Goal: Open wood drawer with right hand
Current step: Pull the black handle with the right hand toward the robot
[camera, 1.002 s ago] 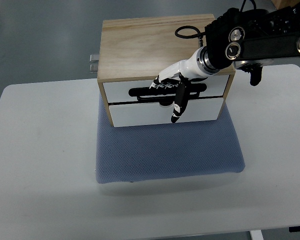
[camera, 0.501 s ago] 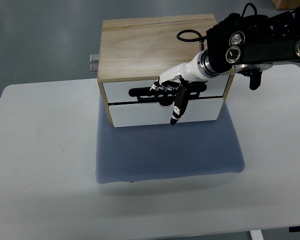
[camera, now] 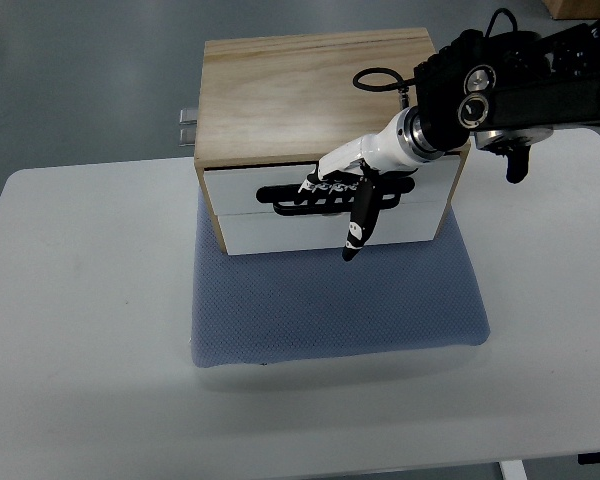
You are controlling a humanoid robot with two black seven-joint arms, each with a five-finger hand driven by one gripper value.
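Grips the black handle (camera: pixel 330 195) of the top drawer (camera: pixel 325 192) with the right hand (camera: pixel 342 184), arm entering from 3 o'clock; fingers curled over the bar, one black-tipped finger (camera: pixel 356 226) hanging down toward 6 o'clock across the lower drawer (camera: pixel 280 231). Sits on a blue mat (camera: pixel 340 300) at table (camera: pixel 80 330) centre, toward 12 o'clock: the wood box (camera: pixel 300 90) holding both drawers. Compared with half a second ago, shows the top drawer front shifted slightly toward 6 o'clock, now overhanging the lower front and covering the dark seam between them; hand and dangling finger displaced the same way. Indicates the pull has begun and the drawer is cracked open, with most of the travel likely remaining. Requires a continued straight pull toward 6 o'clock; risks dragging the whole box along the mat. Left hand not visible.
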